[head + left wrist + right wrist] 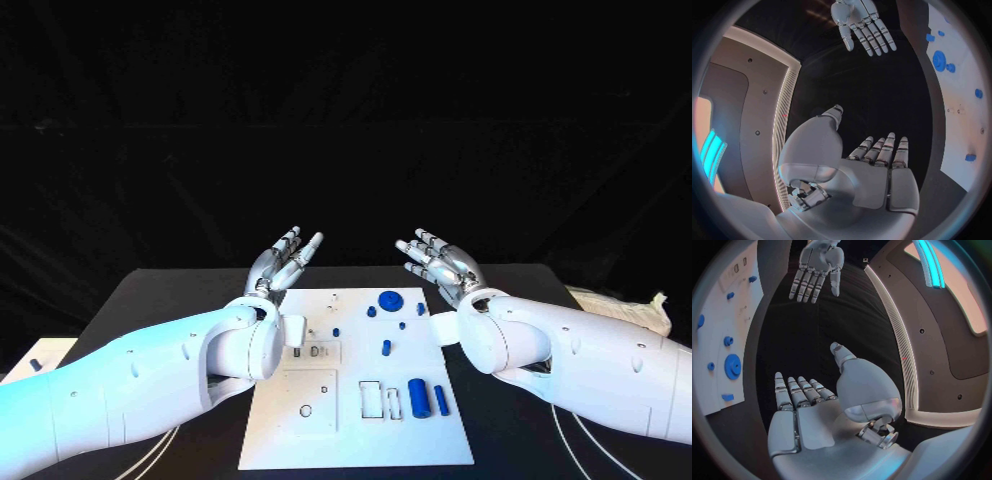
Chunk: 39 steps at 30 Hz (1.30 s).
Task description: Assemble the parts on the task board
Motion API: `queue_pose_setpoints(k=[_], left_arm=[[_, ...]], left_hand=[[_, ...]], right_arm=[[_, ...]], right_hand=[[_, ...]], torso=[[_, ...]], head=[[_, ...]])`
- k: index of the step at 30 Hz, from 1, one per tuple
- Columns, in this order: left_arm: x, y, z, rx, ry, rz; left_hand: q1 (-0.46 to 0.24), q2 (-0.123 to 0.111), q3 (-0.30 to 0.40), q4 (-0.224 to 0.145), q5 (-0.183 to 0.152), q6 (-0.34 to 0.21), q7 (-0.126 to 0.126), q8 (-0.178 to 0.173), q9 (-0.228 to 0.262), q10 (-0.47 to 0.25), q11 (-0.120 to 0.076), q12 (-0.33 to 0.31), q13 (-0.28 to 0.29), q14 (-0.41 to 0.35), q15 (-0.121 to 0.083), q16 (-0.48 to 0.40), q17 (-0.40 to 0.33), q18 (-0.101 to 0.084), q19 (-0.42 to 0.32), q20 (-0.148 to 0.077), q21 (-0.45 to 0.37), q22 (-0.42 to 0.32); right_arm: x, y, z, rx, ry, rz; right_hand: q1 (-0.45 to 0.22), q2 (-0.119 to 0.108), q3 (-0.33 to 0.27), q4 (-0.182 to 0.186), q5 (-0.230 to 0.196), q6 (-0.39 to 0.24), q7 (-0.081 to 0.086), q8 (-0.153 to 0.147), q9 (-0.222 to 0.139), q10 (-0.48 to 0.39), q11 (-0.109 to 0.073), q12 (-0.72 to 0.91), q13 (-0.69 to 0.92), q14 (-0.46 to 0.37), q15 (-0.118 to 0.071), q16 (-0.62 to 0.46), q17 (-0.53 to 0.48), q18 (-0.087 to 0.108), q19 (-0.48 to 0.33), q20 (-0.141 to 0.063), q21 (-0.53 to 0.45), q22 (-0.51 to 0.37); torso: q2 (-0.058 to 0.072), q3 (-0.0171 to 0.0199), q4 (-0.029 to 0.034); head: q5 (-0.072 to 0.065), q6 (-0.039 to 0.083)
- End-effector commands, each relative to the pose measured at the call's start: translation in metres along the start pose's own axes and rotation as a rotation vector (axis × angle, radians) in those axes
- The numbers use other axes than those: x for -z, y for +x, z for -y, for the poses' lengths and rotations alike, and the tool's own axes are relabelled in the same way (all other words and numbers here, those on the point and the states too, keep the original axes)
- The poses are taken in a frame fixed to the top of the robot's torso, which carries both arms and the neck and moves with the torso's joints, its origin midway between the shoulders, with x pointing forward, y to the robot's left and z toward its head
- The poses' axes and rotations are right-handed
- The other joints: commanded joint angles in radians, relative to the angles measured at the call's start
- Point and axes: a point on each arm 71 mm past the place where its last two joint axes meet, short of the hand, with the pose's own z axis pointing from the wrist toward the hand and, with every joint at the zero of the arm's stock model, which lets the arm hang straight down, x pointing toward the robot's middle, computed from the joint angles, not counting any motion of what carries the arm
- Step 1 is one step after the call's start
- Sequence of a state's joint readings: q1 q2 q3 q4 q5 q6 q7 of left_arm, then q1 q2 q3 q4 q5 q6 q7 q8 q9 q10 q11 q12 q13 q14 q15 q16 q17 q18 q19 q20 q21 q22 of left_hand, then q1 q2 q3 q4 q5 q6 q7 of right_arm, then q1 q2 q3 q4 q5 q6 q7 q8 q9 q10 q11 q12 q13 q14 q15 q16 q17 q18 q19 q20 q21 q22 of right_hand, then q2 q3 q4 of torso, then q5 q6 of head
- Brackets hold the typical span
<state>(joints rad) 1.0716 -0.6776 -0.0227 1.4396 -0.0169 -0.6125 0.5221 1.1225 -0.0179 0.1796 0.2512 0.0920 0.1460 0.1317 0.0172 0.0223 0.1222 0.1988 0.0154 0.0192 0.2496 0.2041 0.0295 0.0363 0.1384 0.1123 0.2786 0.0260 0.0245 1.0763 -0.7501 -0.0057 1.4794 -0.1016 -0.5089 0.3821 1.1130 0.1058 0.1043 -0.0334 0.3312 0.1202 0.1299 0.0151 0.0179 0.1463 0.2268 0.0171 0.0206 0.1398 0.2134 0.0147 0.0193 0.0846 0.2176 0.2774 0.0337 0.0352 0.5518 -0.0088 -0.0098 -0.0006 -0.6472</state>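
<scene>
Two arms (173, 375), two empty spread robot hands (283, 258), one task board (325, 440).

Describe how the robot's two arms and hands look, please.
Both arms are smooth, rounded white shells with small dark dots. The left hand and the right hand are silver metal, with segmented fingers and pale palm pads. Thin cables run below the arms.
</scene>
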Motion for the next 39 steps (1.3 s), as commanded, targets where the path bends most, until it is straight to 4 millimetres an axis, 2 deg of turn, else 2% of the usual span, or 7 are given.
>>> queue_pose_setpoints(k=[1, 7, 10, 13, 18, 27, 39], left_arm=[[0.0, 0.005, 0.004, 0.017, 0.043, -0.064], [0.0, 0.005, 0.004, 0.017, 0.043, -0.064], [0.0, -0.016, 0.002, 0.04, 0.036, -0.042], [0.002, -0.021, 0.003, 0.037, 0.044, -0.037], [0.006, -0.034, 0.007, 0.031, 0.049, -0.026], [0.02, -0.042, 0.013, 0.08, 0.007, -0.11], [0.047, -0.029, 0.038, 0.145, -0.009, -0.227]], left_hand=[[0.017, 0.003, 0.001, 0.004, 0.004, 0.008, 0.112, 0.007, 0.001, 0.002, 0.011, 0.005, 0.001, 0.011, 0.004, 0.006, 0.002, 0.011, 0.0, 0.009, 0.004, 0.001], [0.039, 0.016, -0.003, -0.01, 0.002, 0.043, 0.124, 0.012, 0.005, 0.045, 0.024, 0.011, 0.006, 0.073, 0.011, 0.019, 0.011, 0.009, 0.018, 0.013, 0.014, 0.007], [0.069, 0.023, -0.007, -0.029, 0.0, 0.137, 0.139, 0.032, 0.017, 0.155, 0.043, 0.031, 0.018, 0.251, 0.02, 0.063, 0.035, 0.001, 0.102, 0.013, 0.053, 0.028], [0.095, 0.029, -0.011, -0.045, -0.001, 0.272, 0.148, 0.063, 0.032, 0.337, 0.06, 0.069, 0.034, 0.476, 0.025, 0.125, 0.063, -0.005, 0.328, 0.014, 0.156, 0.079], [0.145, 0.028, -0.018, -0.078, -0.001, 0.649, 0.123, 0.157, 0.071, 0.74, 0.01, 0.164, 0.063, 0.716, -0.042, 0.209, 0.094, 0.045, 0.632, -0.004, 0.312, 0.143], [0.186, 0.029, -0.021, -0.104, 0.0, 0.775, 0.083, 0.159, 0.053, 0.933, -0.047, 0.169, 0.054, 0.954, -0.116, 0.245, 0.167, 0.046, 0.835, -0.074, 0.398, 0.169], [0.207, 0.023, -0.009, -0.117, -0.001, 0.821, 0.07, 0.139, 0.044, 0.996, -0.065, 0.135, 0.05, 1.019, -0.134, 0.235, 0.212, 0.045, 0.881, -0.097, 0.412, 0.172]], right_arm=[[-0.001, 0.014, 0.003, 0.03, 0.046, -0.223], [-0.003, 0.016, 0.004, 0.044, 0.064, -0.277], [-0.008, -0.005, 0.0, 0.175, -0.041, -0.186], [-0.009, -0.01, -0.001, 0.225, -0.073, -0.163], [-0.009, -0.017, -0.007, 0.306, -0.124, -0.129], [-0.008, -0.026, -0.022, 0.523, -0.205, -0.144], [-0.002, -0.028, -0.054, 1.012, -0.316, -0.223]], right_hand=[[0.063, 0.01, 0.009, -0.027, 0.012, 0.041, 0.147, 0.008, 0.006, 0.045, 0.015, 0.01, 0.006, 0.035, 0.014, 0.009, 0.005, 0.021, 0.021, 0.015, 0.014, 0.006], [0.117, 0.009, 0.015, -0.076, -0.002, 0.175, 0.15, 0.031, 0.021, 0.217, 0.023, 0.038, 0.022, 0.214, 0.017, 0.038, 0.022, 0.039, 0.163, 0.016, 0.071, 0.034], [0.147, 0.005, 0.019, -0.099, -0.014, 0.317, 0.145, 0.058, 0.036, 0.427, 0.022, 0.076, 0.038, 0.417, 0.015, 0.075, 0.036, 0.046, 0.283, 0.014, 0.12, 0.054], [0.168, 0.003, 0.025, -0.114, -0.023, 0.461, 0.131, 0.082, 0.047, 0.633, 0.005, 0.109, 0.047, 0.61, -0.003, 0.104, 0.044, 0.064, 0.385, 0.014, 0.159, 0.066], [0.185, -0.006, 0.04, -0.13, -0.039, 0.641, 0.11, 0.099, 0.052, 0.751, -0.025, 0.115, 0.044, 0.757, -0.034, 0.116, 0.046, 0.096, 0.497, 0.011, 0.204, 0.075], [0.21, -0.04, 0.122, -0.178, -0.105, 0.828, 0.08, 0.094, 0.05, 0.923, -0.07, 0.09, 0.041, 0.953, -0.096, 0.128, 0.05, 0.1, 0.686, -0.053, 0.296, 0.097], [0.219, -0.072, 0.157, -0.204, -0.12, 0.93, 0.05, 0.079, 0.05, 1.068, -0.115, 0.055, 0.042, 1.153, -0.164, 0.151, 0.078, 0.092, 0.819, -0.145, 0.539, 0.229]], torso=[[0.0, -0.0004, -0.0004], [0.0, -0.0004, -0.0004], [0.003, -0.002, 0.001], [0.004, -0.0034, 0.003], [0.017, -0.0033, 0.0048], [0.047, 0.0042, 0.0084], [0.131, -0.0047, 0.0443]], head=[[0.0, 0.0], [0.0, 0.0], [-0.001, 0.007], [-0.003, 0.006], [-0.005, 0.008], [-0.009, 0.016], [-0.052, 0.039]])
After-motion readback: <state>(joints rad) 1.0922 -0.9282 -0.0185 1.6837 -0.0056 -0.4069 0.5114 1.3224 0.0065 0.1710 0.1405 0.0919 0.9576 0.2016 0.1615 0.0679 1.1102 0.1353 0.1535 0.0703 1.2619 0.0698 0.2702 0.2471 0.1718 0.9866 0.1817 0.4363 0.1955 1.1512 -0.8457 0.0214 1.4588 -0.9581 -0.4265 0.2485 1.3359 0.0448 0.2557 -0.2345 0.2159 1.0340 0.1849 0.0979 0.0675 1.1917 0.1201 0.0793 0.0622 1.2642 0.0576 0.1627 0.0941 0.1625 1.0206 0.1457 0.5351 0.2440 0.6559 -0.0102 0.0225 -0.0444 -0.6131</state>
